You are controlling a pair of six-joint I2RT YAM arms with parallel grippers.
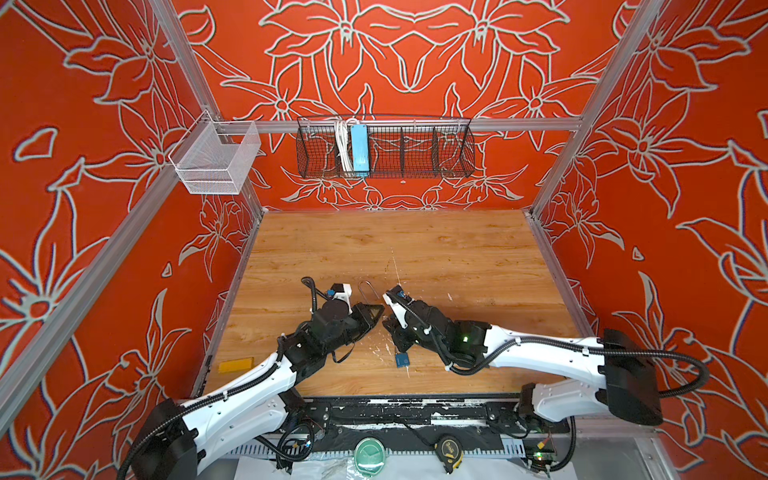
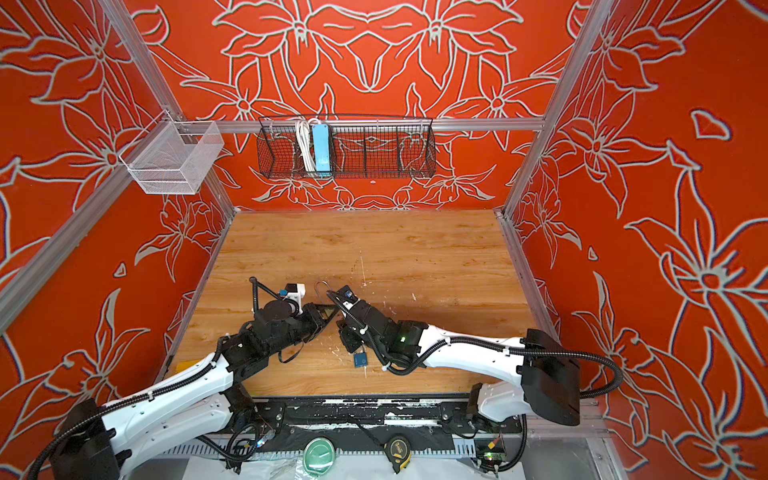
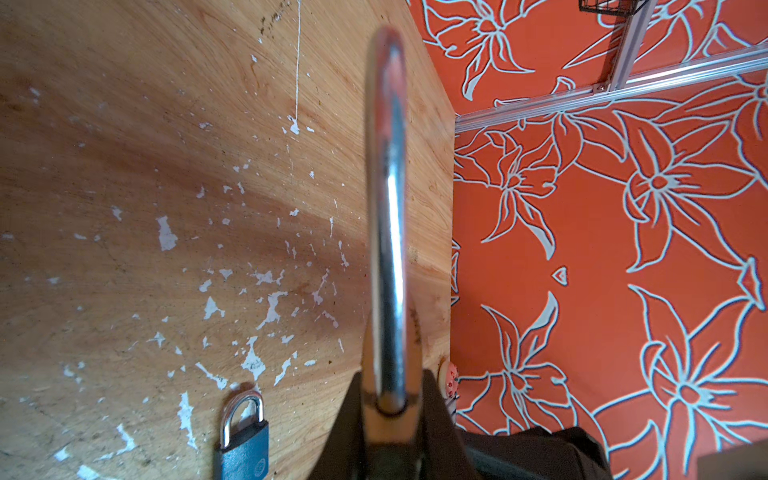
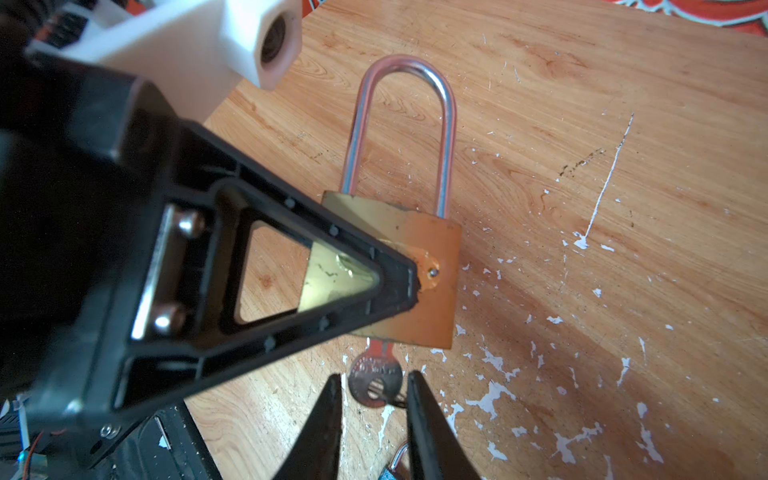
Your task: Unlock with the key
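Observation:
A brass padlock (image 4: pixel 419 257) with a long steel shackle (image 4: pixel 446 124) is held above the wooden table (image 4: pixel 582 124). My left gripper (image 3: pixel 390 386) is shut on the padlock's body, and its black finger (image 4: pixel 199 340) crosses the brass in the right wrist view. In both top views only the shackle (image 1: pixel 368 291) (image 2: pixel 322 289) shows beyond the left gripper (image 1: pixel 376 311) (image 2: pixel 330 311). The key (image 4: pixel 371 365) sits in the bottom of the lock, its round head sticking out. My right gripper (image 4: pixel 375 375) (image 1: pixel 388 326) has a finger on either side of that head, with small gaps still showing.
A small blue padlock (image 1: pixel 401 359) (image 3: pixel 243 449) lies on the table just in front of the right gripper. A yellow block (image 1: pixel 235 365) sits at the table's front left edge. Wire baskets (image 1: pixel 384 147) hang on the back rail. A tape measure (image 1: pixel 449 451) lies below the front edge.

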